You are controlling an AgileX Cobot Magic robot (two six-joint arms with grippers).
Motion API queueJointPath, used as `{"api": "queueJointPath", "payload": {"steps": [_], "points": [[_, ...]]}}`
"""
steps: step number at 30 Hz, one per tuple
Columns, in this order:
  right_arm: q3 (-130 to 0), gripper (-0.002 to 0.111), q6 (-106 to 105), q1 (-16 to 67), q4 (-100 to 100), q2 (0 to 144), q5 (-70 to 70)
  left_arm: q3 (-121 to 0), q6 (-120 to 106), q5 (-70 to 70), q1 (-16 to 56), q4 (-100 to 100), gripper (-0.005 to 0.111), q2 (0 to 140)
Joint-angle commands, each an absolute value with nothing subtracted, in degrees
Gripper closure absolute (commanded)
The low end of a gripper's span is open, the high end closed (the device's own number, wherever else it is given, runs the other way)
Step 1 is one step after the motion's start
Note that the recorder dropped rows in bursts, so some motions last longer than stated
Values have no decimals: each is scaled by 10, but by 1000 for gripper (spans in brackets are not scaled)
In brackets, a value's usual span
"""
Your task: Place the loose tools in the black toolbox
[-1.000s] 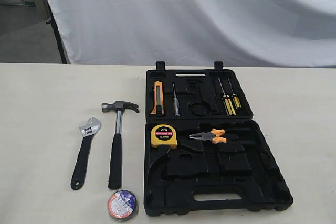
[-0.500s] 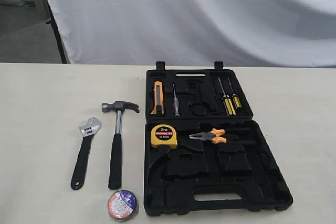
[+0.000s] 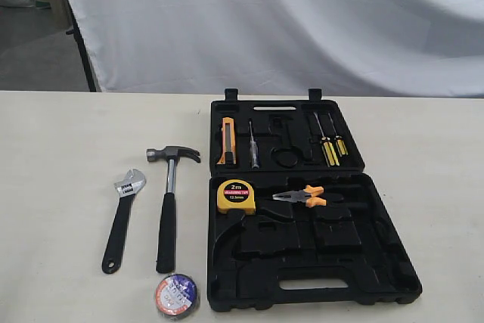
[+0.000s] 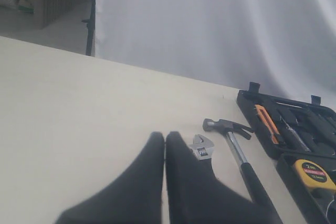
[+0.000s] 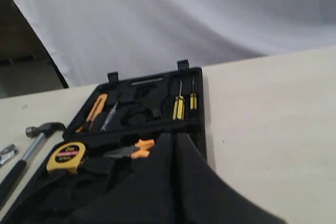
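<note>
1. The black toolbox [image 3: 382, 266] lies open on the pale table [image 3: 60, 156], toward the right side of the exterior view, with its lid half flat on the far side and its base half nearer, handle slot at the near edge.
2. The lid holds an orange utility knife [image 3: 228, 141] and yellow-handled screwdrivers [image 3: 330, 146]. The base holds a yellow tape measure [image 3: 236, 196] and orange-handled pliers [image 3: 306, 197]. Several moulded recesses in the base are bare.
3. Three loose tools lie on the table left of the case. The adjustable wrench [image 3: 121, 221] is farthest left. The claw hammer [image 3: 168, 209] lies beside it, head away from the near edge. The small tape roll [image 3: 176, 295] sits at the near edge, just left of the case's corner.
4. The left gripper [image 4: 165, 139] has its two black fingers pressed together with nothing between them. It hangs above the table with the wrench head just beyond its tips.
5. The right gripper [image 5: 174, 137] is likewise closed and empty, hanging over the toolbox base.
</note>
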State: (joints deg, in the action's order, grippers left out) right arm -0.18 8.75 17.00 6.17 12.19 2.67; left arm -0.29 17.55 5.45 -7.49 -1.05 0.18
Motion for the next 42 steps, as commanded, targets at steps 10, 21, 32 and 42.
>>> {"api": "queueJointPath", "payload": {"steps": [10,21,32,42], "points": [[-32,109,168,208,62,417,-42,-4,178,50,-89,-13,106,0],[-100,109,196,444,62,632,-187,-4,178,50,-89,-13,106,0],[-525,70,140,562,23,949,94,-4,178,50,-89,-13,106,0],[-835,42,-80,614,23,1144,459,-4,178,50,-89,-13,106,0]]}}
